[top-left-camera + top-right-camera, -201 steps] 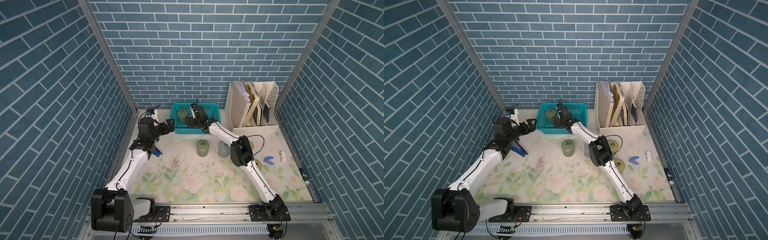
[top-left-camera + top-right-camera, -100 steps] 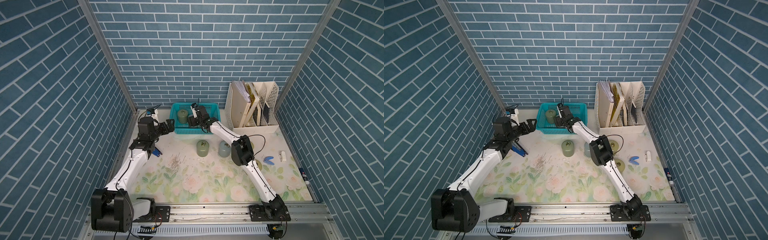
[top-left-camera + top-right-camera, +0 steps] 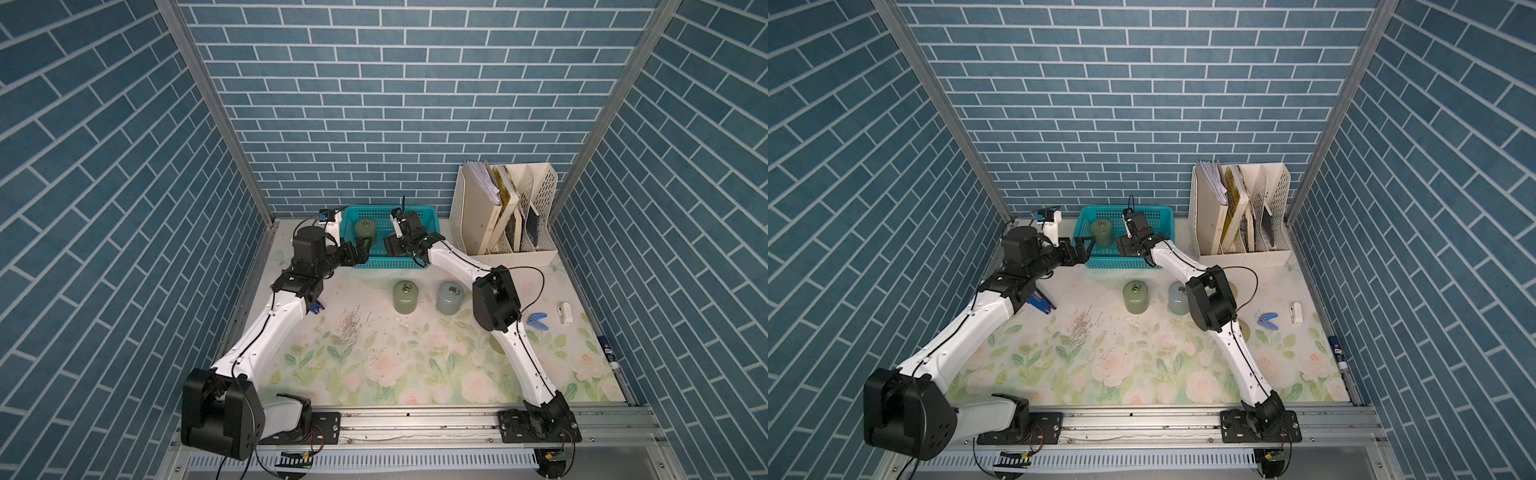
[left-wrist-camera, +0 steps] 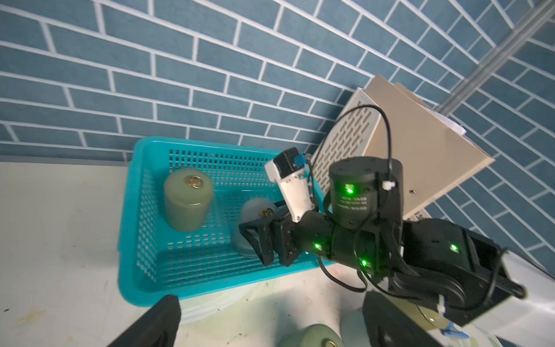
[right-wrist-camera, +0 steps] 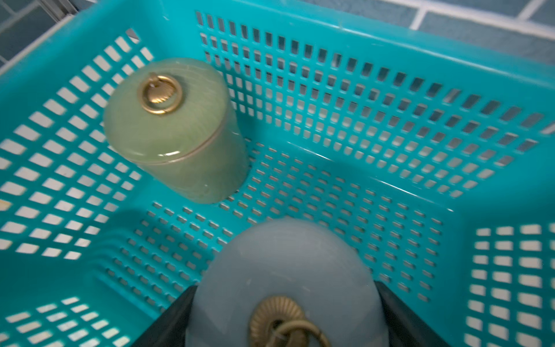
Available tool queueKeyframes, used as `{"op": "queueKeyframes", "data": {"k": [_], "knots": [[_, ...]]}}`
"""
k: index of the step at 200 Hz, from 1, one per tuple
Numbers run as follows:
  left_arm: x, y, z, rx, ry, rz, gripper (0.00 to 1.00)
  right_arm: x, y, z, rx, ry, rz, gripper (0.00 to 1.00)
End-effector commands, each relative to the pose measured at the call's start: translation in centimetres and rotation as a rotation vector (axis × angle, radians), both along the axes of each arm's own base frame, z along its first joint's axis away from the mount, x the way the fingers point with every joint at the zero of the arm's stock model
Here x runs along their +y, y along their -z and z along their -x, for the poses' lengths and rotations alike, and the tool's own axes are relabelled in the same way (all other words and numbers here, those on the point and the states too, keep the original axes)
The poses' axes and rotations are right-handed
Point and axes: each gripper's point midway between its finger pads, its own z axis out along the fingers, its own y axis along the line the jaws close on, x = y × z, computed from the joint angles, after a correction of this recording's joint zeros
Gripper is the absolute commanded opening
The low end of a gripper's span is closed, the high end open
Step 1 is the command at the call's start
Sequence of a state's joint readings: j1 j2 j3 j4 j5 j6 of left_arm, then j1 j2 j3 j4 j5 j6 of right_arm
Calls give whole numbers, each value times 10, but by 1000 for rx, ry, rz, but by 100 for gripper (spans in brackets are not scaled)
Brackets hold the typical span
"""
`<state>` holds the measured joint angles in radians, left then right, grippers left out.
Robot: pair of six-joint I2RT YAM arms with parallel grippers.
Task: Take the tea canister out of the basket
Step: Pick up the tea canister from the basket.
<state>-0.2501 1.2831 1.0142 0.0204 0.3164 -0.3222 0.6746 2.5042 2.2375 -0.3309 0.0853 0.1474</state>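
The teal basket [image 3: 386, 262] [image 3: 1121, 262] stands at the back wall. Inside it a green tea canister [image 3: 365, 230] [image 3: 1102, 232] [image 5: 174, 132] with a brass ring stands upright at the left end. A grey-blue tea canister [image 5: 285, 270] [image 4: 255, 216] is at the basket's middle, inside the walls. My right gripper [image 5: 285, 312] [image 3: 392, 247] is shut on it, one black finger on each side. In both top views the gripper hides this canister. My left gripper [image 4: 270, 318] [image 3: 362, 249] is open, empty, and hovers by the basket's front left corner.
On the floral mat in front of the basket stand a second green canister [image 3: 404, 296] and a second grey-blue canister [image 3: 449, 297]. A cream file rack [image 3: 503, 220] with papers is right of the basket. A blue clip [image 3: 536, 321] and a small white object [image 3: 565, 312] lie at the right.
My right gripper's jaws have closed from wide open onto the grey-blue canister in the basket. The left arm has moved to the right.
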Motion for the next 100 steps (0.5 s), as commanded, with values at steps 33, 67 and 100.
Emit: {"op": "queueKeyframes", "data": {"k": [33, 67, 100], "knots": [[-16, -43, 14, -140, 112, 23, 100, -16, -177, 8, -290, -12, -120, 0], [-28, -54, 29, -201, 171, -20, 100, -36, -236, 48, -368, -65, -174, 0], [-42, -61, 49, -250, 258, -3, 100, -63, -259, 105, -400, -131, -139, 0]]}}
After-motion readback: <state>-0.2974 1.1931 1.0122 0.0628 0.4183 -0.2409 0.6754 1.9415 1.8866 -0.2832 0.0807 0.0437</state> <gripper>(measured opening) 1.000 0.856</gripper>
